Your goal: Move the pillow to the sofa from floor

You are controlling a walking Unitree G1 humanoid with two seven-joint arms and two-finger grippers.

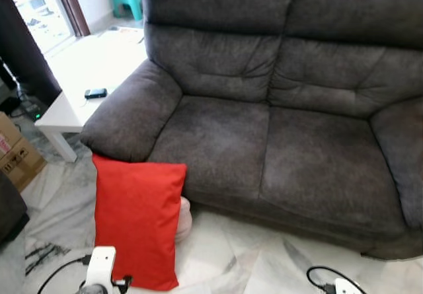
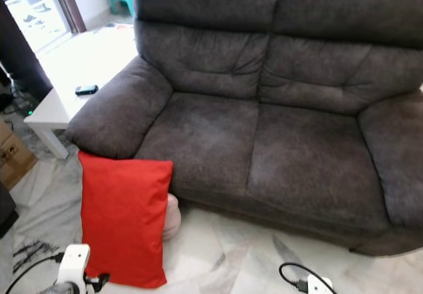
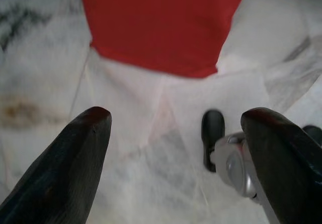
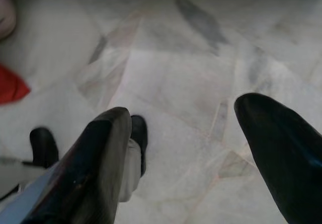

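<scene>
A red pillow [image 1: 137,221] stands upright on the marble floor, leaning against the front of the dark grey sofa [image 1: 284,142] below its left armrest. The sofa's two seat cushions are bare. My left arm [image 1: 99,269] hangs low just beside the pillow's lower left corner. In the left wrist view my left gripper [image 3: 176,118] is open above the floor, short of the pillow's [image 3: 161,27] bottom edge. My right gripper [image 4: 185,108] is open over bare floor, with a corner of the pillow [image 4: 10,85] off to one side.
A white low table [image 1: 79,69] with a black phone [image 1: 95,93] stands left of the sofa. A cardboard box [image 1: 16,155] sits further left. A pale round object [image 1: 184,218] lies behind the pillow. Black cables [image 1: 56,271] trail on the floor.
</scene>
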